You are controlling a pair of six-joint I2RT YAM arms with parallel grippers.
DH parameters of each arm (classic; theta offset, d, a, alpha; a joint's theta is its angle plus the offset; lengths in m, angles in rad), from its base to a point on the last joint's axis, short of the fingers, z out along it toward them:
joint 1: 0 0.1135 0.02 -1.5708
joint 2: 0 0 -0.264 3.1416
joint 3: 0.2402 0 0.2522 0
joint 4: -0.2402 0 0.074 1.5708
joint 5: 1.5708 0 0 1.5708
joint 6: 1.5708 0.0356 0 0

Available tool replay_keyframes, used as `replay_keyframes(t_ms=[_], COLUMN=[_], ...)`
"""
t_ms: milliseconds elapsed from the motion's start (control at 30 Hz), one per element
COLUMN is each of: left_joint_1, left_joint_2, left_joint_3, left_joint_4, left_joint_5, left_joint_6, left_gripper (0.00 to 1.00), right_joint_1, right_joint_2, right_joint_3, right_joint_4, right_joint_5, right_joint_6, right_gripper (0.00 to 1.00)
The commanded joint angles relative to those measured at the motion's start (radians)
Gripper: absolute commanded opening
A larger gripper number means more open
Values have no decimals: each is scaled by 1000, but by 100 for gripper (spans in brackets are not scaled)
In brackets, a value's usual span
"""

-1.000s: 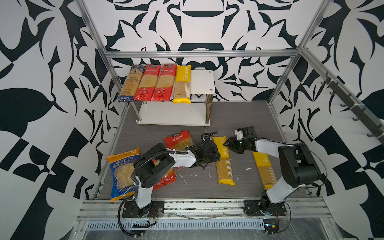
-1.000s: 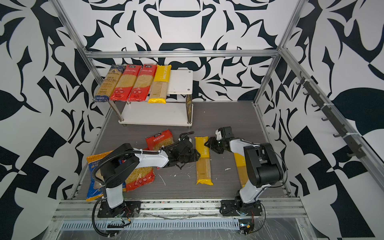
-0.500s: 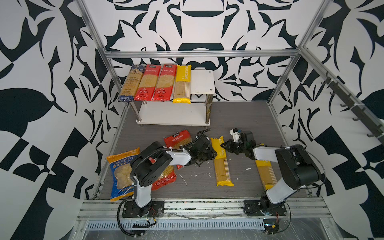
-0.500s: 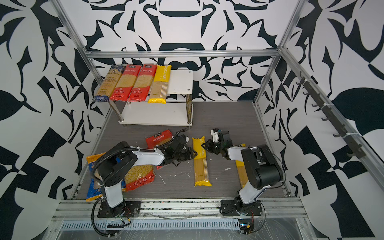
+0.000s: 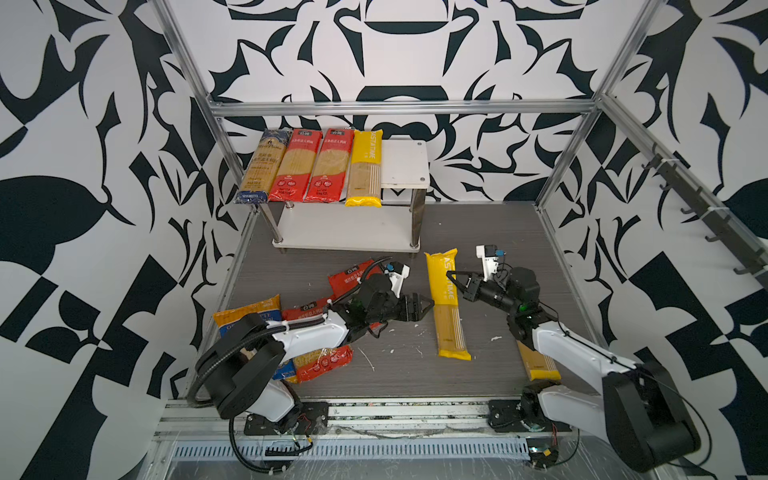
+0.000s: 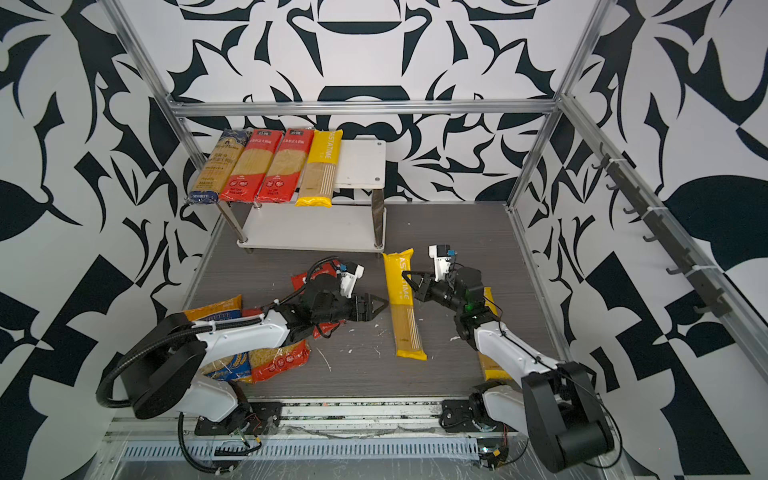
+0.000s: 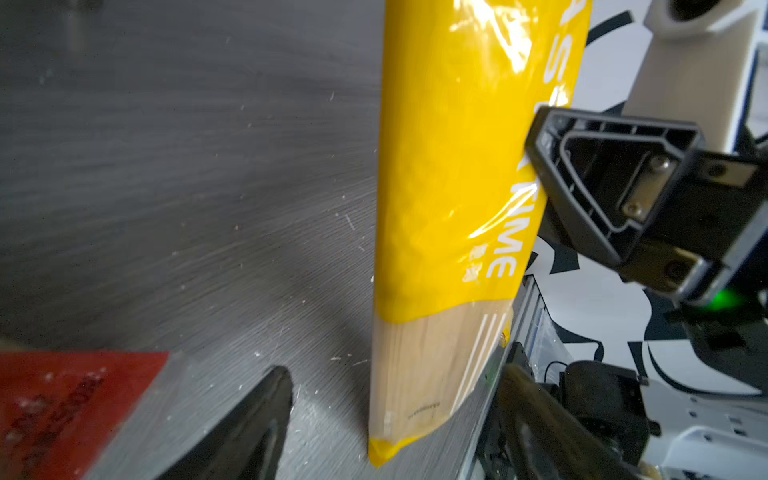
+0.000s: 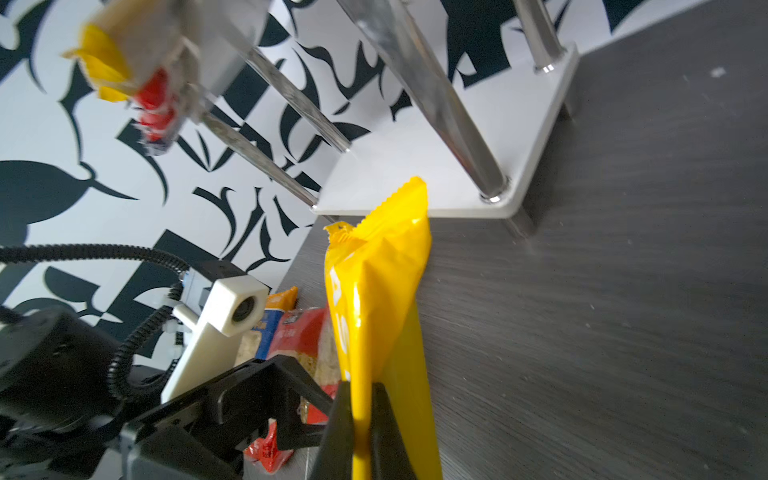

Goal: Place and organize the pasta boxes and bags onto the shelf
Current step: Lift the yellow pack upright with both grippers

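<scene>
A long yellow pasta packet is lifted from the dark floor in front of the shelf. My right gripper is shut on the film at the packet's right edge, near its upper end. My left gripper stands open just left of the packet, its fingers wide apart and nothing between them. On the shelf's top board lie a dark-blue packet, two red packets and a yellow packet, side by side.
Another long yellow packet lies under my right arm. Two short red packets and a blue-orange bag lie under and beside my left arm. The shelf's lower board is bare, as is the top board's right end.
My right gripper shut on the yellow packet's edge and rose. My left gripper opened wide beside the packet, which rose from the floor.
</scene>
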Motion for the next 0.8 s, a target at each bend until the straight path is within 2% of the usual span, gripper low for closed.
replay_keyframes(t_ms=[0, 167, 300, 500, 567, 667, 767], left_joint_1=[12, 14, 19, 52, 51, 51, 56], left_joint_2=[-67, -62, -40, -53, -59, -66, -84], left_joint_3=[-42, -5, 47, 103, 131, 162, 188], left_joint_4=[156, 220, 251, 301, 299, 306, 281], left_joint_5=[46, 133, 176, 253, 285, 321, 335], left_joint_6=[84, 110, 124, 66, 56, 40, 29], left_gripper=[89, 93, 93, 90, 86, 75, 52], right_joint_1=[4, 26, 77, 119, 120, 120, 120], right_joint_2=[-88, -122, -133, -117, -93, -57, -48], right_joint_3=[94, 177, 280, 405, 419, 438, 449], right_joint_4=[152, 185, 163, 163, 217, 264, 222], right_joint_5=[-81, -96, -111, -138, -139, -145, -140], right_joint_6=[66, 163, 179, 231, 288, 362, 379], right_gripper=[0, 0, 0, 0, 0, 0, 0])
